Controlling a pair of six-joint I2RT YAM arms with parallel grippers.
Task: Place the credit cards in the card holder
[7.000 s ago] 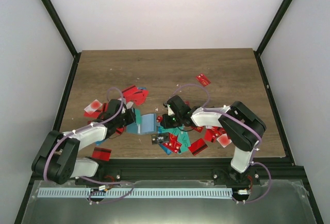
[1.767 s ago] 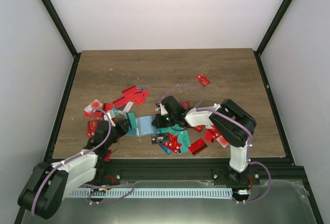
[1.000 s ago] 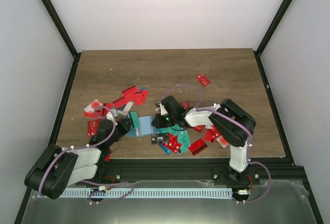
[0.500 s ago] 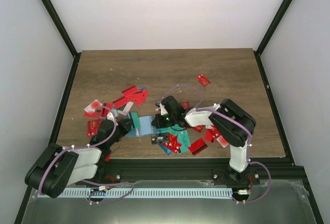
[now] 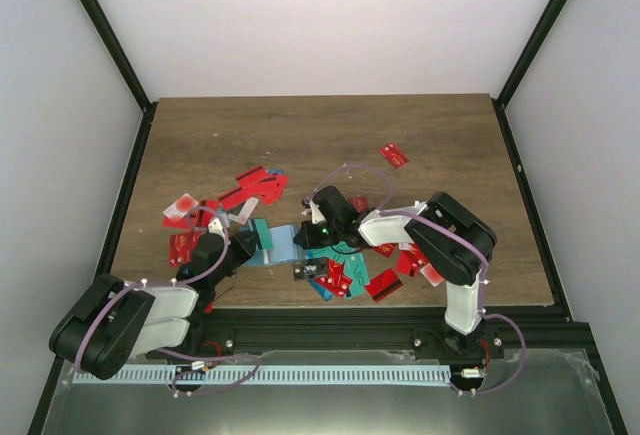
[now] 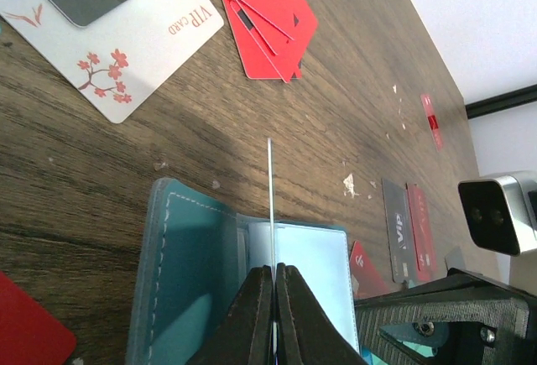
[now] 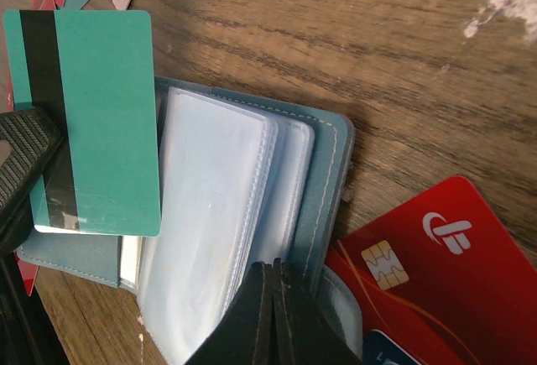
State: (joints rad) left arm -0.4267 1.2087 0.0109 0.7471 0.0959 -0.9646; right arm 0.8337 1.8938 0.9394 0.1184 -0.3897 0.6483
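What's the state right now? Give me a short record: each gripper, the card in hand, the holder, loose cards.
left gripper: shut on teal card, which is held nearly flat over the holder
right gripper: shut, apparently pinching the clear sleeves
card holder: lying open on the table, sleeves exposed
teal card: overlaps the holder's open side, not yet in a sleeve
loose cards: many red cards scattered around the holder

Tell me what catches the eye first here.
An open teal card holder lies mid-table; the right gripper pinches its clear sleeves. The left gripper holds a teal card over it, with red cards strewn around.
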